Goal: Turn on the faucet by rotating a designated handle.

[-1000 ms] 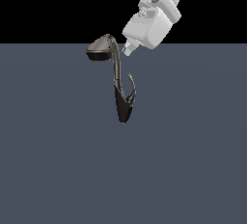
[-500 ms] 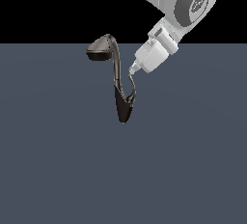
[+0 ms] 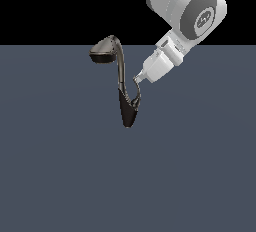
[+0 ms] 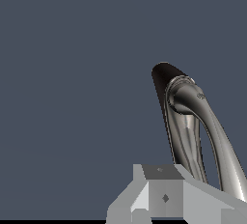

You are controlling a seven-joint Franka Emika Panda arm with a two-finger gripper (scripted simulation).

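Faucet [image 3: 120,83] stands mid-floor on the flat slate-grey surface [image 3: 60,176], with open room on every side. Gripper [image 3: 136,79] tip sits at the top of the curved handle [image 3: 136,96], on the exterior view's right of the neck. Jaw state: cannot tell. Black backdrop above.

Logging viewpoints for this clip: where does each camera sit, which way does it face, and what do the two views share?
Exterior view: off the arm, facing the faucet on the grey floor; the arm's white links and gripper beside the handle show.
Wrist view: on the wrist, looking along the gripper at the faucet's base and neck close up; only grey gripper parts show.
Shared: faucet, gripper, grey floor.
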